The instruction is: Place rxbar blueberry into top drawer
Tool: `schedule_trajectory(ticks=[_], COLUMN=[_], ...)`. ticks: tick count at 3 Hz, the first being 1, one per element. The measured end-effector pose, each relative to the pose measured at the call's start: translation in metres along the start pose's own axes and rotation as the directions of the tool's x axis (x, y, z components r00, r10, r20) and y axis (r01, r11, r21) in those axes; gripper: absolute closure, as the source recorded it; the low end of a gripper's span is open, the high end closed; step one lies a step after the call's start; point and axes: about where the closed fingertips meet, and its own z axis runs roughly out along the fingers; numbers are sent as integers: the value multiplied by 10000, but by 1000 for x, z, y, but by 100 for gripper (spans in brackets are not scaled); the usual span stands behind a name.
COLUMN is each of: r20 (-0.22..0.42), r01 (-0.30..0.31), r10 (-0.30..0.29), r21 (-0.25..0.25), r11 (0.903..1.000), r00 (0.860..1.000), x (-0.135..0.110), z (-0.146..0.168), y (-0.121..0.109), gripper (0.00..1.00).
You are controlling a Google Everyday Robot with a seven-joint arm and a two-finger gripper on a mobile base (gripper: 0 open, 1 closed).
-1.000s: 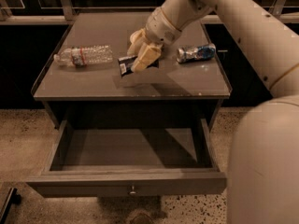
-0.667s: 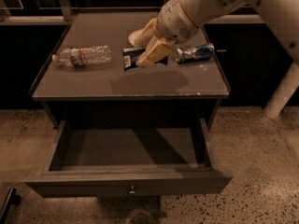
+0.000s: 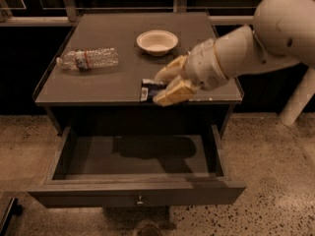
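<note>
**A:** Where is the rxbar blueberry (image 3: 148, 88) right now?

**B:** At the front edge of the table (image 3: 98, 90), a little right of the middle. It sits between the two fingers of the hand (image 3: 157, 89), which reaches in from the right. The fingers are drawn in narrow on the bar's right end, one above and one below. The dark wrapper with its white patches pokes out to the left. The bar hangs above the table.

**A:** How do you think it will handle?

**B:** I'd judge it light and flat, firm enough to keep its shape but with some bend. The wrapper looks slick, so it could pivot or slide out of a pinch at one end. A hold across the flat faces, nearer the middle than the crimped end, would be steadier. It isn't fragile, so a short drop should do no harm.

**A:** And the top drawer (image 3: 98, 198)?

**B:** It is pulled open, below and in front of the bar, with its small knob (image 3: 140, 199) at the centre of the front panel. The arm's shadow lies across the drawer floor.

**A:** Is anything else close by?

**B:** A pale bowl (image 3: 156, 42) sits further back on the table. A clear water bottle (image 3: 88, 59) lies on its side at the left. Both are well apart from the bar.
</note>
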Motion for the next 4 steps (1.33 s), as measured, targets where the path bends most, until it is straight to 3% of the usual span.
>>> schedule_trajectory(ticks=[1,2,3,4], r20=[3,-135,-444,-776], r01=[-1633,-2901,-3869,-4482], r10=[1635,2898,3858,4531], r21=[-400,-515,-183,731], r11=[9858,9556,9219,8909], r00=[9865,9570,9215,8881], x=[65,110,141,168], z=[29,49,62,67], y=[31,51,65,72], gripper=[100,100,100,100])
